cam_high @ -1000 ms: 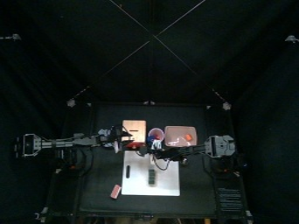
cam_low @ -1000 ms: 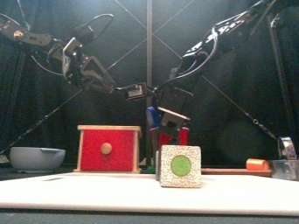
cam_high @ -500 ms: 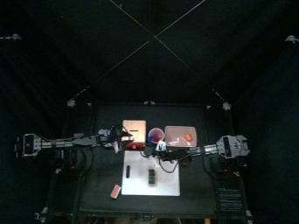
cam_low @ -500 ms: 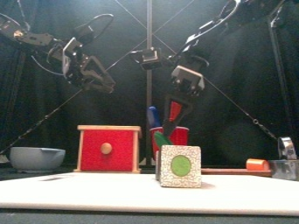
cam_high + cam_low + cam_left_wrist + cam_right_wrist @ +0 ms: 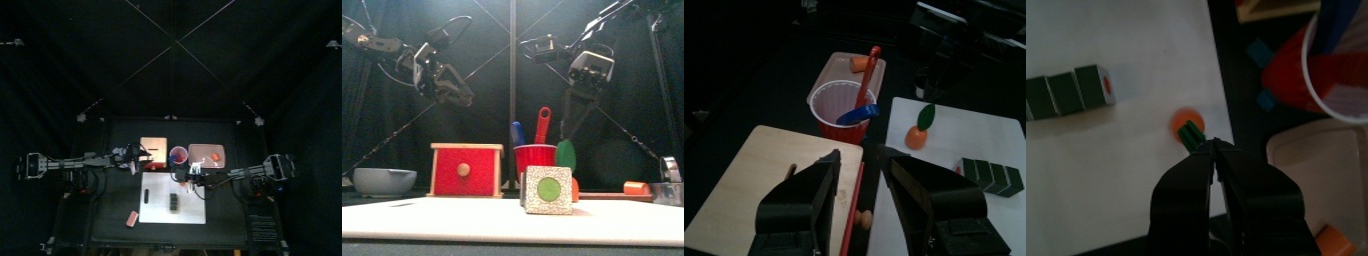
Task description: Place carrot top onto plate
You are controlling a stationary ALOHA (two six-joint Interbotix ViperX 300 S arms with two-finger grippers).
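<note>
Where the carrot top lies: the carrot top (image 5: 918, 139), an orange stub with a green leaf, is over the white mat (image 5: 971, 135), not on the plate, and the right gripper is holding it by its leaf.
Neighbours on the mat: a dark oblong block (image 5: 994, 175) lies near it on the same mat, apart from it. The red cup (image 5: 838, 108) stands near it on the other side, off the mat's edge.
Plate: the pinkish plate (image 5: 835, 70) sits right beside the cup. A separate small orange piece (image 5: 859, 63) rests on it.
Cup contents: a blue utensil and a red utensil stand in the cup, their handles rising above the rim.
Right gripper: the right gripper (image 5: 1215, 150) hangs above the mat, its tip close to the carrot top in its wrist view. Its fingers are closed on the carrot top's leaf. In the front view it grips the top of the carrot top's leaf.
Left gripper: the left gripper (image 5: 865, 153) is raised over the wooden board (image 5: 764, 180) beside the cup. Its fingers are spread and empty.
Other things, front view: a red box (image 5: 466, 168) with a round spot on its face, a grey bowl (image 5: 382, 181) at the far left, and the speckled end of the dark oblong block at the front.
Writing: the block's speckled end bears a green oval, and any lettering on it is too small to read. No other label can be made out.
</note>
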